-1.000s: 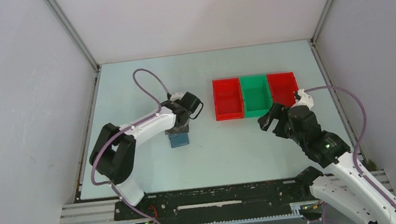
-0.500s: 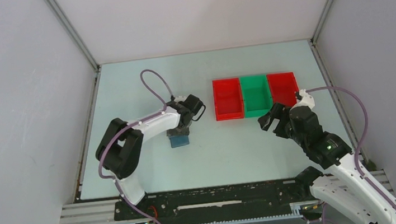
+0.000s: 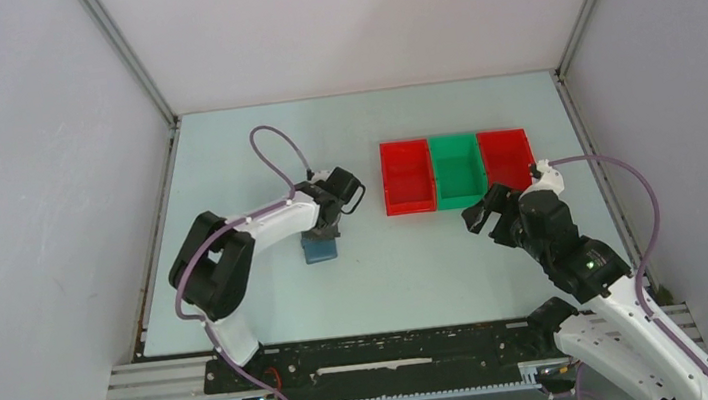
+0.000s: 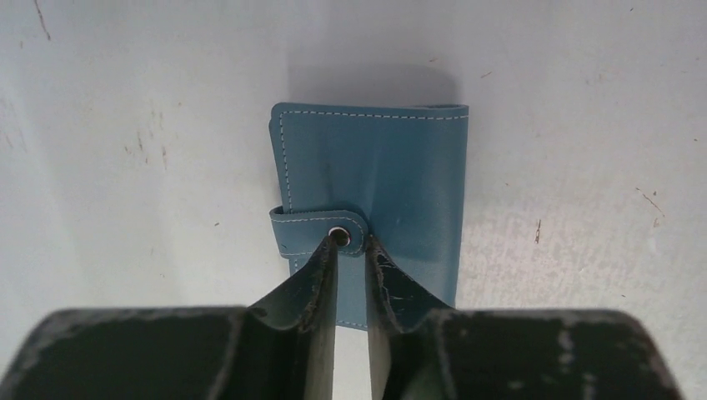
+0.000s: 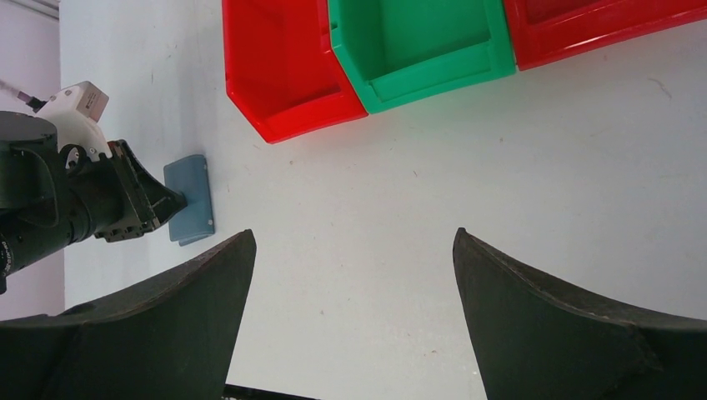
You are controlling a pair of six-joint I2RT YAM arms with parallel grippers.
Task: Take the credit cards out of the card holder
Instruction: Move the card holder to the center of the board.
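The card holder [image 4: 375, 175] is a blue-teal wallet lying closed and flat on the table, its snap tab [image 4: 321, 229] fastened. It also shows in the top view [image 3: 319, 249] and the right wrist view [image 5: 190, 200]. My left gripper [image 4: 353, 242] is right over it, jaws only a narrow gap apart, with the fingertips [image 4: 332, 250] resting at the tab's snap and nothing pinched between them. My right gripper [image 5: 354, 242] is wide open and empty above bare table, well to the right of the wallet. No credit cards are visible.
Three plastic bins stand in a row at the back right: red [image 3: 407, 176], green [image 3: 457, 169] and red [image 3: 504, 157]. They look empty. The right arm [image 3: 545, 229] hovers just in front of them.
The left arm's elbow has shifted a little while its gripper stays at the wallet. The wallet and the right arm have not moved.
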